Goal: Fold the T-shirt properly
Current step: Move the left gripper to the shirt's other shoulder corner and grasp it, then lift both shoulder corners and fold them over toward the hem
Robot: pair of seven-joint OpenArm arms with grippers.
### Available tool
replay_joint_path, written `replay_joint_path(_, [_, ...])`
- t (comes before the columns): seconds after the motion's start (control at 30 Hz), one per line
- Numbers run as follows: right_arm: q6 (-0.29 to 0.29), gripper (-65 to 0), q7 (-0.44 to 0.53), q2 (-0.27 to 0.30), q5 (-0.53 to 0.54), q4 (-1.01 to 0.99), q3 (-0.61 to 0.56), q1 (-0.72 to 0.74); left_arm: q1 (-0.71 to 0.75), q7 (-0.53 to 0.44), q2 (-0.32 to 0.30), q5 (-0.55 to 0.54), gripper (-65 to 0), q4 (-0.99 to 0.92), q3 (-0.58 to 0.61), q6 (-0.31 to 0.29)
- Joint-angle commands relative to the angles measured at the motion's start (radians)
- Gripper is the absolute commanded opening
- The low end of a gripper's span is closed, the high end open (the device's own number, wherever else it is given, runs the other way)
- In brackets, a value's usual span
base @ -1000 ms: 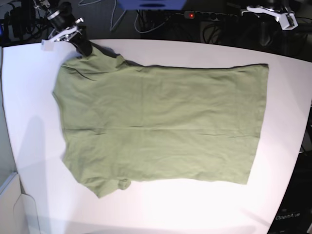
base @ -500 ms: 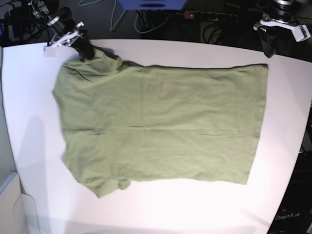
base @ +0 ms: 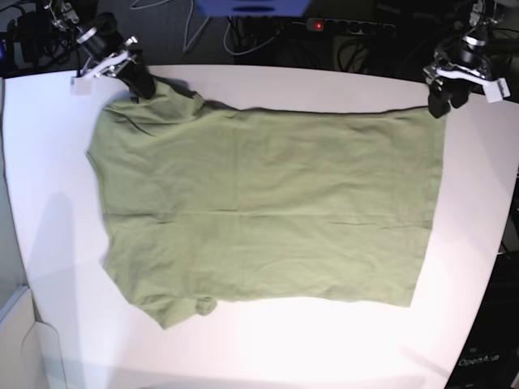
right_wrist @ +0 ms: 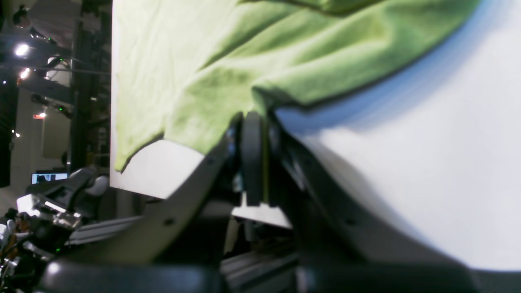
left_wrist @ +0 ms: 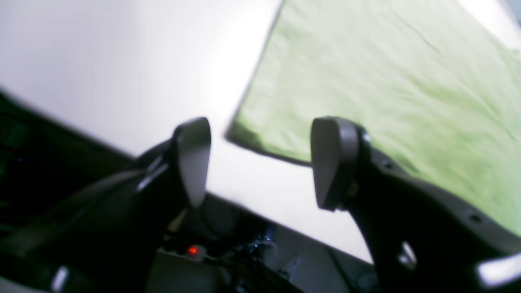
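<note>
The olive-green T-shirt (base: 268,211) lies spread flat on the white table (base: 470,203), collar end to the left and hem to the right. My right gripper (base: 138,79) is at the shirt's far left corner and is shut on a fold of its fabric; the right wrist view shows the jaws (right_wrist: 254,122) closed on the green cloth (right_wrist: 203,61). My left gripper (base: 442,99) hovers open at the far right hem corner. In the left wrist view its gripper (left_wrist: 260,162) straddles the shirt's corner (left_wrist: 386,81) with nothing between the fingers.
A power strip with a red light (base: 318,25) and cables lie behind the table's back edge. A blue object (base: 251,6) sits at the top middle. A pale box (base: 24,340) stands off the table's front left.
My left gripper has come down from behind the table to the shirt's far right hem corner. The right gripper has stayed shut on the far left corner.
</note>
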Motion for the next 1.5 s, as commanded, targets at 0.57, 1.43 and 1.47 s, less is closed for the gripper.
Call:
replay_joint_path(0.57, [0.004, -64.3, -0.007, 0.013, 0.006, 0.007, 0.006, -0.007, -0.155, 0.237, 0.056, 0.007, -33.8, -0.155, -0.099, -0.018])
replay_joint_path(1.43, [0.002, -64.3, -0.005, 0.086, 0.006, 0.098, 0.006, 0.056, -0.157, 0.251, 0.059, -0.004, -62.4, 0.075, -0.102, -0.014])
replay_joint_path(1.47, [0.002, -64.3, -0.007, 0.094, 0.006, 0.099, 0.006, 0.065, -0.166, 0.251, 0.059, -0.004, -62.4, 0.075, -0.102, -0.014])
